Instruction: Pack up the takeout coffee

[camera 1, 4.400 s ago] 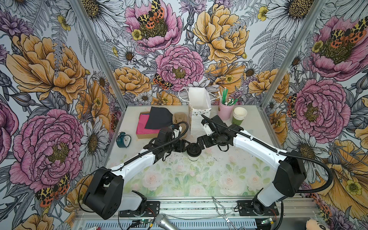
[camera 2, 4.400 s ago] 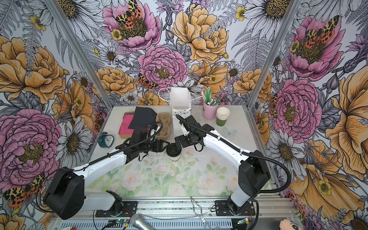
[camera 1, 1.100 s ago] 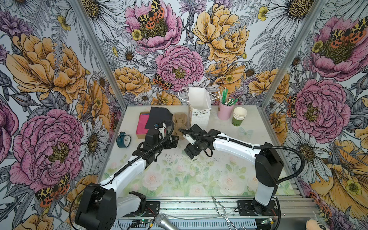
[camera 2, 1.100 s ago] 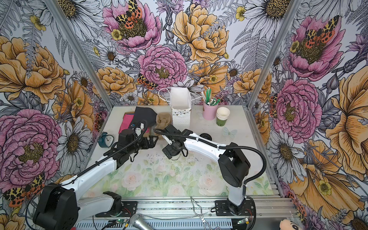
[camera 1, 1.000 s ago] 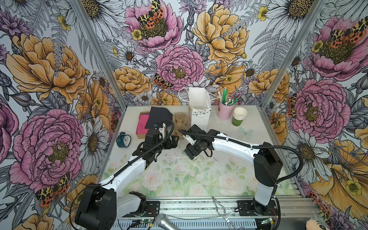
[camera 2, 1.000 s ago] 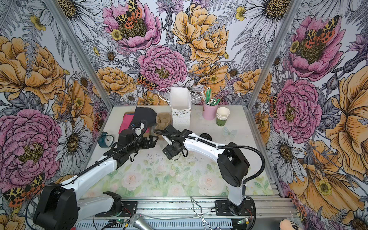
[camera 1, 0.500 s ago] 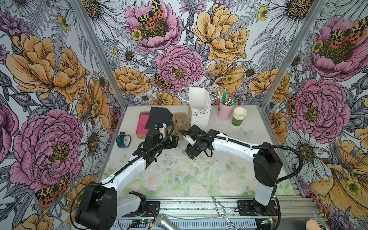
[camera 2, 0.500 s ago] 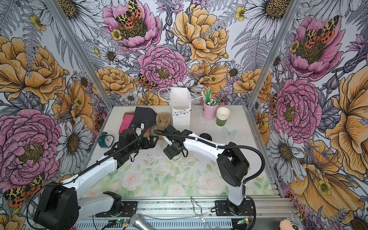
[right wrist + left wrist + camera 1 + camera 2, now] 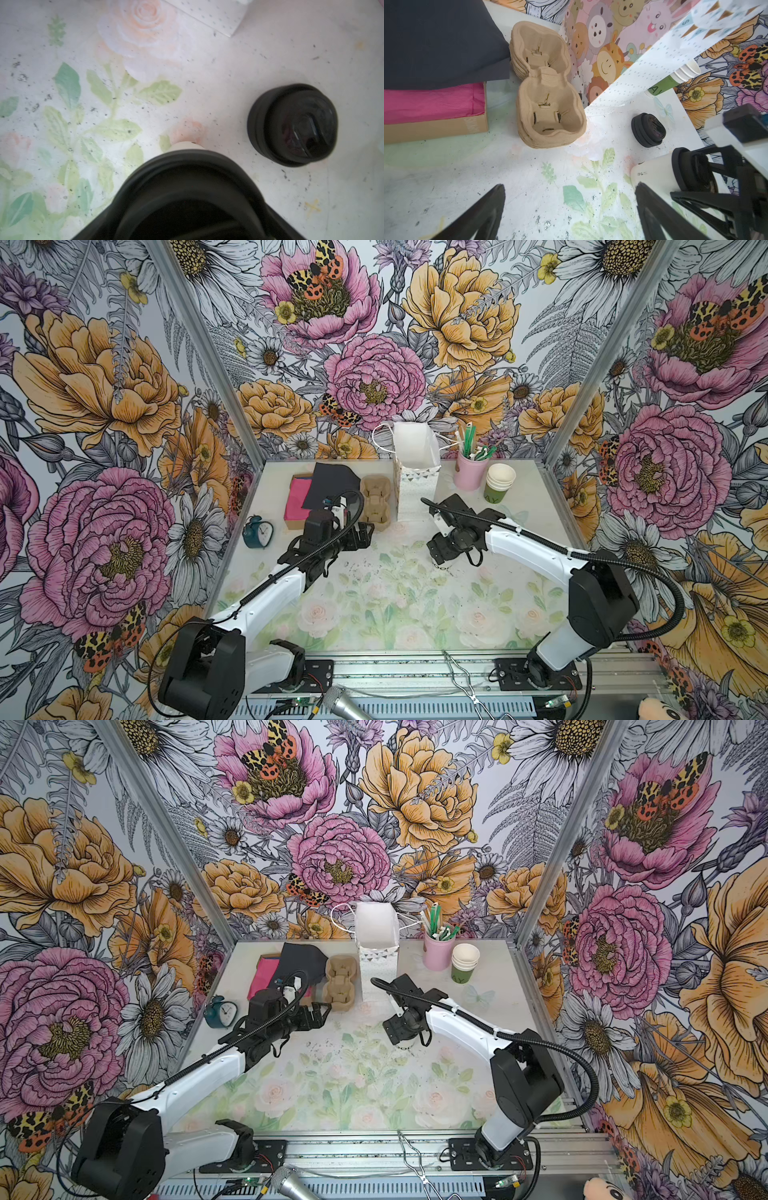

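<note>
The takeout coffee (image 9: pixel 654 176), a whitish paper cup with a black lid (image 9: pixel 187 176), sits right of the table's middle. My right gripper (image 9: pixel 439 551) (image 9: pixel 399 1031) comes down over it, with its fingers (image 9: pixel 695 198) on either side of the lid, not shut on it. In both top views the gripper hides almost all of the cup. The cup's bottom (image 9: pixel 187 146) touches the table. My left gripper (image 9: pixel 365 533) (image 9: pixel 570 186) is open and empty, well above the table. It is beside the brown cup carrier (image 9: pixel 374 504) (image 9: pixel 548 99). Behind stands the white paper bag (image 9: pixel 415 472) (image 9: pixel 376 952).
A stack of loose black lids (image 9: pixel 648 133) (image 9: pixel 293 124) lies near the bag's foot. At the back right are a pink holder of stirrers (image 9: pixel 469 472) and stacked green-bottomed cups (image 9: pixel 498 485). At the left are a box of pink napkins (image 9: pixel 297 502), black cloth (image 9: pixel 332 481) and a teal clock (image 9: pixel 257 531).
My right arm has swung to the right, and its gripper with the cup now sits right of the middle. The left arm has moved to the left and opened wider.
</note>
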